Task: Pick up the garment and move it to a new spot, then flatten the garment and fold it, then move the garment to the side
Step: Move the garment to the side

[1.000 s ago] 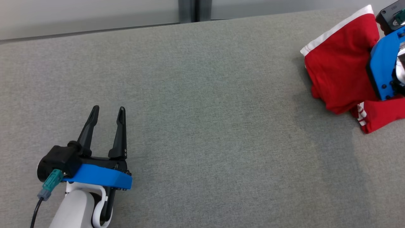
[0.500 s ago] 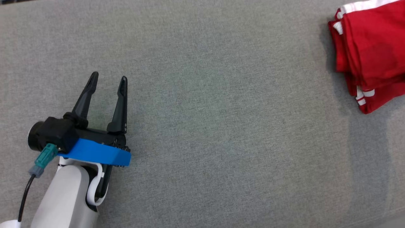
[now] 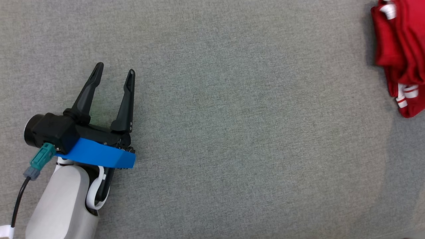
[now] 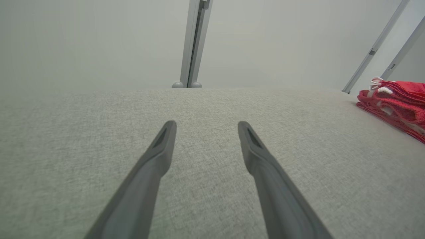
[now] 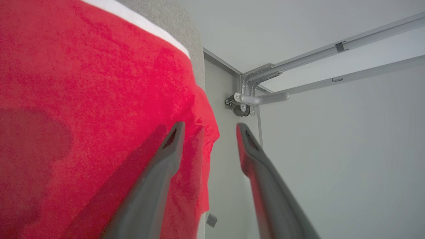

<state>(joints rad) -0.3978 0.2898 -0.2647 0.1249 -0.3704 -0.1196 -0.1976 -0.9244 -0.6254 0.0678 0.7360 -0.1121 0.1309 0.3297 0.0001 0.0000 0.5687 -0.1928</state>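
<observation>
The red garment (image 3: 401, 49) with white trim lies bunched and folded on the grey fabric table (image 3: 232, 132), at the far right edge of the head view. The left wrist view shows this garment (image 4: 398, 99) as a low pile far off to the right. My left gripper (image 3: 115, 68) is open and holds nothing, low over the table at the left and far from the cloth. In the right wrist view my right gripper (image 5: 210, 124) stands open. The garment (image 5: 83, 99) spreads behind its left finger, and the cloth's edge reaches into the gap without being pinched.
A pale wall with a vertical metal post (image 4: 194, 43) stands behind the table's far edge. Slanted metal rails (image 4: 375, 49) rise at the far right corner. A rail bracket (image 5: 242, 99) sits just past the garment's edge.
The head camera has shifted, so the garment now sits at the frame's right edge. My right gripper, on the cloth a second ago, has left the head view and the garment lies free. The left gripper stays open.
</observation>
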